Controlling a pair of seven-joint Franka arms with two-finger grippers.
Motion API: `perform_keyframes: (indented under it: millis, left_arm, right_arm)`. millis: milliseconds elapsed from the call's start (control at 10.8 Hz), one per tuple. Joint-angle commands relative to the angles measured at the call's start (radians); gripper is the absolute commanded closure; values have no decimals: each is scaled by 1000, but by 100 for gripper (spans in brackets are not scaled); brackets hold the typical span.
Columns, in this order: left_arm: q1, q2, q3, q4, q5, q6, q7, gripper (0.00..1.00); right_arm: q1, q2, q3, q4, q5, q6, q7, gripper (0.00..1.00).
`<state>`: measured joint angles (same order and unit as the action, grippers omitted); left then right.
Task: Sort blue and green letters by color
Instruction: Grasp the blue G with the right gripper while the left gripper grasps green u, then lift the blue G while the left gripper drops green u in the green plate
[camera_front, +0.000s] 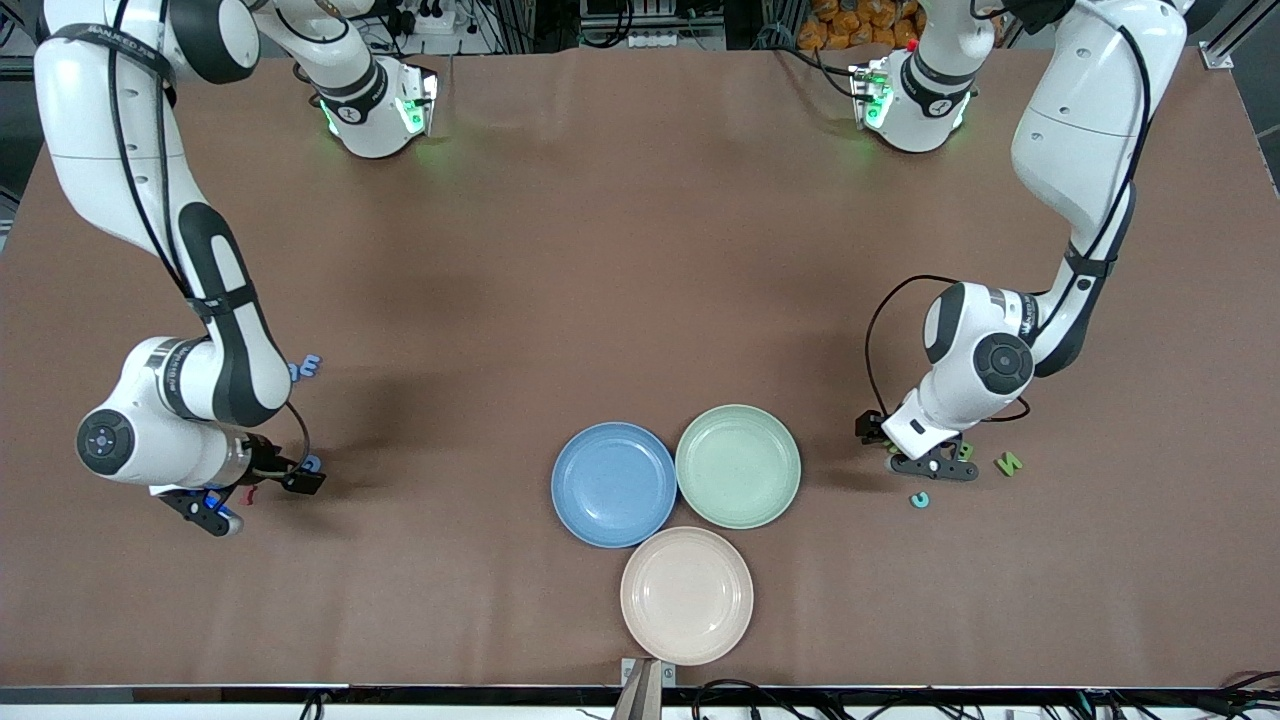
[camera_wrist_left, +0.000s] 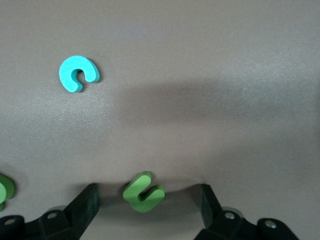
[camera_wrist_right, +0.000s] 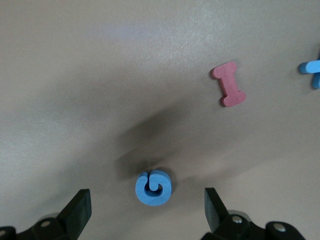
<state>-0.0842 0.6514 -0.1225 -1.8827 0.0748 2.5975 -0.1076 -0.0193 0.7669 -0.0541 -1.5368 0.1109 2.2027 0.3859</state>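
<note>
Both arms are in the pick phase here, each lined up on its own letter, and nothing's on a plate yet

Left gripper (camera_wrist_left: 147, 210) is down low near the left arm's end of the table, fingers spread wide and holding nothing. A green letter (camera_wrist_left: 144, 192) lies flat on the table right in the gap between them, a bit off centre, not touched as far as I can see. A teal C (camera_wrist_left: 77, 73) lies well apart from it, nearer the front camera, and there's a green N (camera_front: 1009, 463) just beside the gripper, plus a sliver of another green piece (camera_wrist_left: 6, 190) at the edge of the wrist view

Right gripper (camera_wrist_right: 147, 212) is the same story at the right arm's end: fingers released, with a blue letter (camera_wrist_right: 153, 187) flat on the table between them, closer to one finger than the other. A red I (camera_wrist_right: 229, 84) lies near it and isn't ours to sort. Another blue letter (camera_front: 305, 367) lies by the arm's elbow, farther from the front camera

The plates are bunched mid-table, all empty: blue plate (camera_front: 613, 484), green plate (camera_front: 738, 465) touching it, pink plate (camera_front: 686, 595) nearest the camera

Next move, I reckon: drop the last bit, close on each letter, lift, carry it to the matching plate. They're thin and flat, so the fingers probably need to get right down to the table or they'll slip off
</note>
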Motion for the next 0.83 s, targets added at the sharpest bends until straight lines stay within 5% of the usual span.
perform_keyframes:
  millis: [0, 462, 739]
  left_arm:
    - [-8, 1, 12, -9, 22, 19, 11, 51]
    - [-9, -10, 26, -12, 102, 16, 12, 74]
    - [-9, -12, 26, -6, 102, 13, 11, 78]
  right_arm:
    - [4, 20, 0, 14, 10, 3, 5, 0]
    - [24, 19, 0, -67, -5, 141, -30, 0]
    - [24, 14, 0, -77, -16, 152, -36, 0]
